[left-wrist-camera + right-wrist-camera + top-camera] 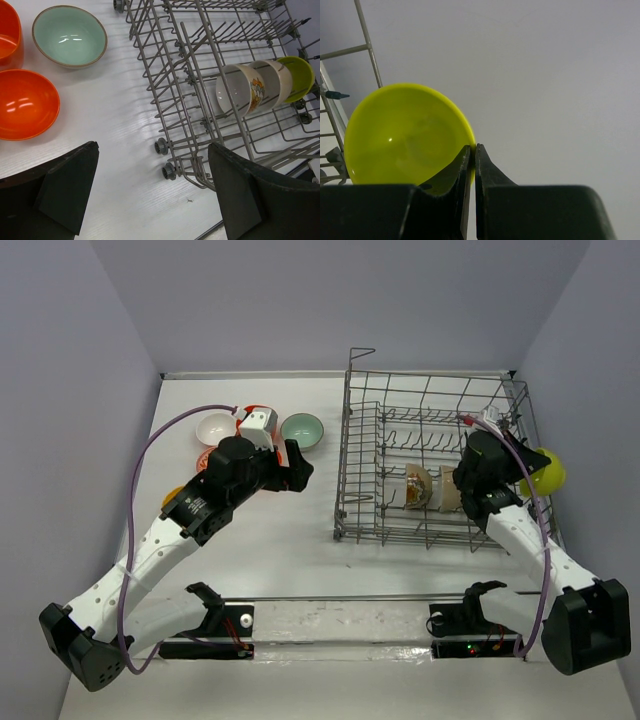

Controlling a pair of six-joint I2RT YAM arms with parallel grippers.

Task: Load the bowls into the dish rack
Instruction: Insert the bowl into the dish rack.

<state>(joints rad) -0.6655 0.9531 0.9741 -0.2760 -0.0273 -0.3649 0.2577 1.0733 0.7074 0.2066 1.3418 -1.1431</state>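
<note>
My right gripper point(472, 147) is shut on the rim of a lime green bowl point(405, 135), which hangs tilted at the right wall of the grey wire dish rack point(430, 400). In the top view that bowl point(545, 472) sits just beyond the right gripper point(520, 478). Two bowls stand on edge among the tines: one white with a pattern point(240, 90) and a plain white one point(272, 82), with the lime bowl point(298, 77) showing behind them. My left gripper point(153, 150) is open and holds nothing, above the table left of the rack point(200, 75). A pale teal bowl point(70, 36) and two red-orange bowls point(25, 102) lie nearby.
A white bowl point(215, 428) and the teal bowl point(302, 429) sit at the back left, partly behind the left arm point(215, 490). An orange-yellow bowl point(172, 496) peeks out beside that arm. The rack's small wheels point(169, 171) face the left gripper. Grey walls close in on both sides.
</note>
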